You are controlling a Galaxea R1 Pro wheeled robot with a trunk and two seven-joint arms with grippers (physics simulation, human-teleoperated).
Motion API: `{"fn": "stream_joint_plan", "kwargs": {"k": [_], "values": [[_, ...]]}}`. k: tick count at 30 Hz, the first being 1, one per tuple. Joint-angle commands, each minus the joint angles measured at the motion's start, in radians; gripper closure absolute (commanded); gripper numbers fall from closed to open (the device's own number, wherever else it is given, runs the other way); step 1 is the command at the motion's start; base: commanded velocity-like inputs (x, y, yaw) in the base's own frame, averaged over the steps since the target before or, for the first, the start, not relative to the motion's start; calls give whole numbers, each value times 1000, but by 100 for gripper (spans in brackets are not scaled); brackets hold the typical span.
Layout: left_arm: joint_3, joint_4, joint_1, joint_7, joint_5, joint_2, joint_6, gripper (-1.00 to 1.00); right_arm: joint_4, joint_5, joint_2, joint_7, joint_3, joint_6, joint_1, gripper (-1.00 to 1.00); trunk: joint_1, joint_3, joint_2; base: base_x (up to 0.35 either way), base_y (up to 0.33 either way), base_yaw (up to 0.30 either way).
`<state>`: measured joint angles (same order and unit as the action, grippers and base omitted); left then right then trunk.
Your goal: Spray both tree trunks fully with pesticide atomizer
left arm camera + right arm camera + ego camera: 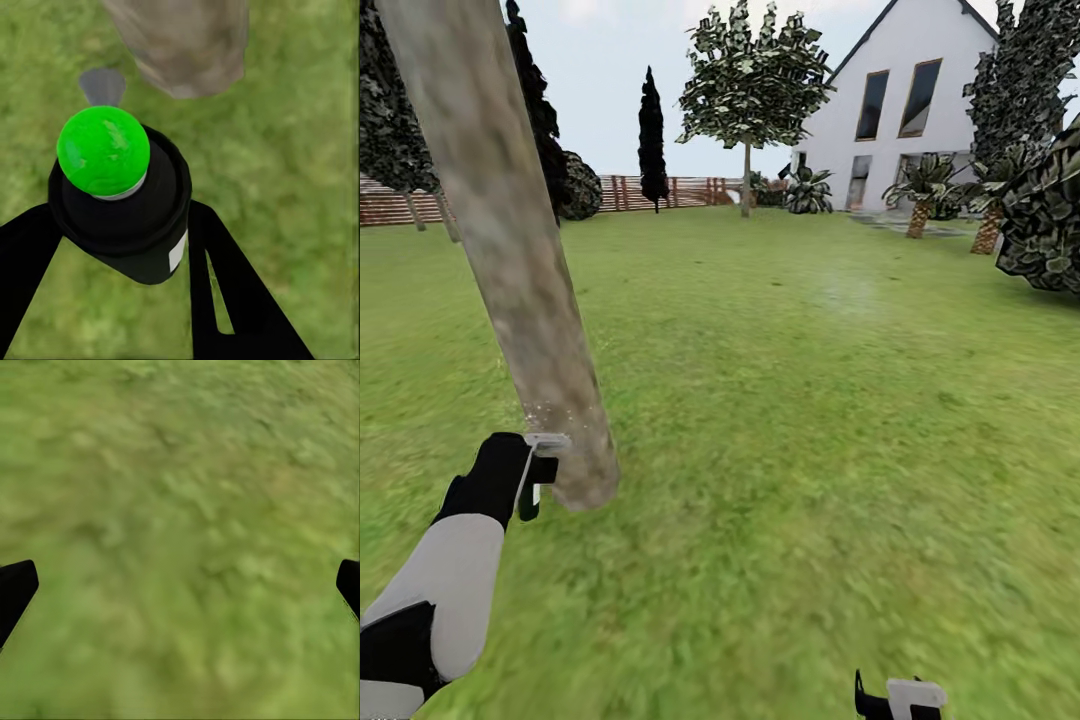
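On a wide lawn, with a white house and a slatted fence far beyond the tools, the robot stood close to a thick, mottled tree trunk whose base met the grass just ahead of the left tool. A second broad-crowned tree stood well apart, far across the grass.

The chief risk appeared to be coverage: with the nozzle aimed so low, the upper trunk could go unsprayed. The arm also sat near enough to the trunk that a careless swing might strike it and jar the bottle loose.

The left tool was closed around the pesticide atomizer, a dark bottle whose top rendered bright green in the wrist view, its two black fingers pressed against the bottle's sides. Faint flecks showed on the bark just above that tool. The right tool hung over bare grass, its fingertips spread wide and empty.
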<state>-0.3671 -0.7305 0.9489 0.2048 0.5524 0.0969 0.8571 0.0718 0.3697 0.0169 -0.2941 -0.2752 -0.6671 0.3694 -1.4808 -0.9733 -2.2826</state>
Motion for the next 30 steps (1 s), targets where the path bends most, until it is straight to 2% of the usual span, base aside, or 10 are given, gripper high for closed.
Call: {"fn": "stream_joint_plan", "kwargs": {"k": [1,8,14,19,23,28,30], "values": [[-4,-1,3,9,14,-2,2,100,-1,11,0,-7,-4,-2,1,-100,0,-1,0,290,-124,21],[-6,-3,16,10,6,-7,3,100,-1,11,0,-7,-4,-2,1,-100,0,-1,0,289,-44,74],[-11,-3,10,10,6,0,4,100,-1,11,0,-7,-4,-2,1,-100,0,-1,0,22,0,269],[-8,3,-2,10,6,-9,-1,100,-1,11,0,-7,-4,-2,1,-100,0,-1,0,0,0,66],[-13,2,-52,11,7,20,-9,100,-1,11,0,-7,-4,-2,0,-100,0,-1,0,0,0,1],[-10,1,-59,9,4,-7,-10,100,-1,11,0,-7,-4,-2,1,-100,0,-1,0,36,-179,0],[-15,-1,-59,8,4,-9,-10,100,-1,11,0,-7,-3,-2,0,-100,0,-1,0,91,-264,0]]}}
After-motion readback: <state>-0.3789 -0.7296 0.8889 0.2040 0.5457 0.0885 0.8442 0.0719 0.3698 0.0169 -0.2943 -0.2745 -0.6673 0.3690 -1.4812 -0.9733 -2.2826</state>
